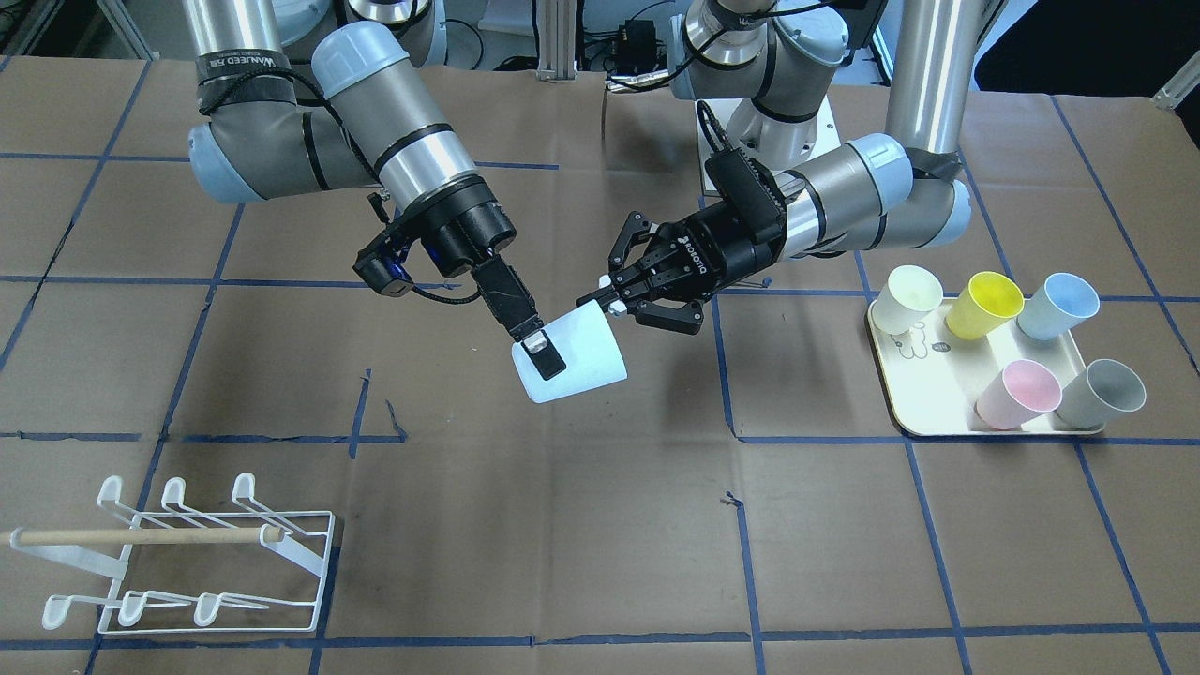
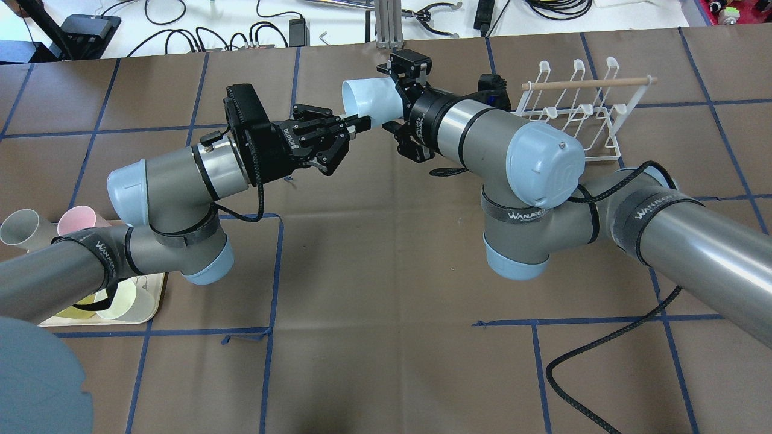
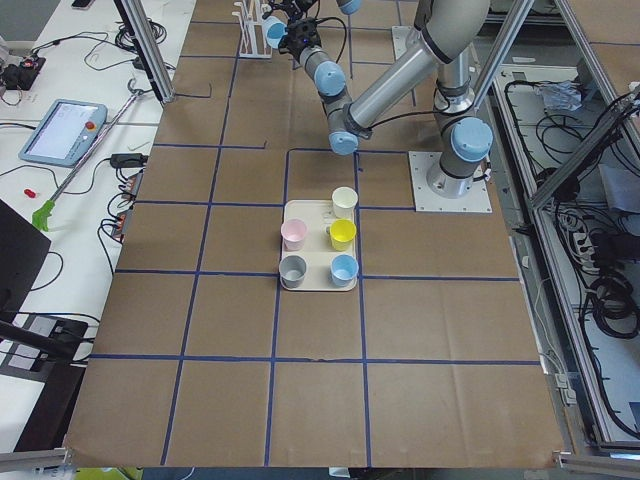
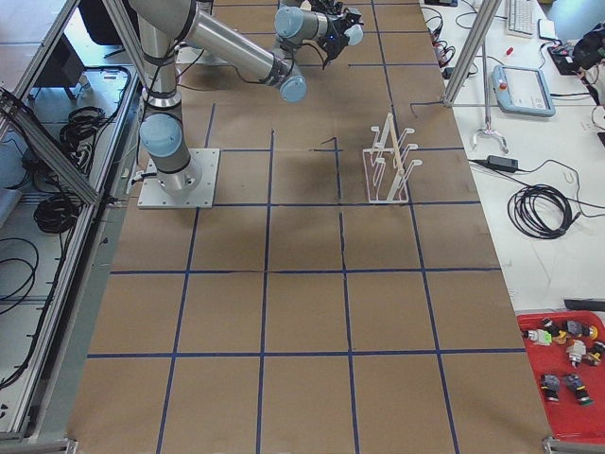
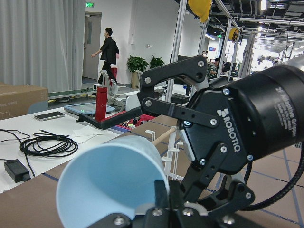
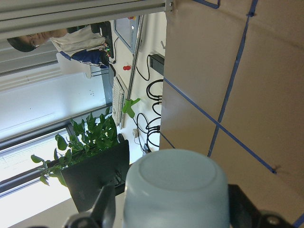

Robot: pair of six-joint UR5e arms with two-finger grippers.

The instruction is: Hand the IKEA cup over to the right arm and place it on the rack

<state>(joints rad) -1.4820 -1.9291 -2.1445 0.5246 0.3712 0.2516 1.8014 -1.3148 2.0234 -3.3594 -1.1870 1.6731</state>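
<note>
Exterior front-facing view: a pale blue cup point(image 1: 586, 361) is held in mid-air between two robot grippers, above the middle of a brown desk point(image 1: 562, 562).

The left gripper point(image 1: 607, 302) is clamped on the cup's rim. The right gripper point(image 1: 539, 361) has its flat fingers on either side of the cup near its base, but I cannot tell whether they press on it. The white rack point(image 1: 187, 535) stands well apart on one side of the desk, and a cream tray point(image 1: 937, 427) holding five other cups point(image 1: 982, 305) sits at the opposite side. Overhead view: the cup lies tilted, its mouth towards the left gripper. Left wrist view: one finger reaches inside the cup's mouth. Right wrist view: the cup's base sits between the right fingers.
</note>
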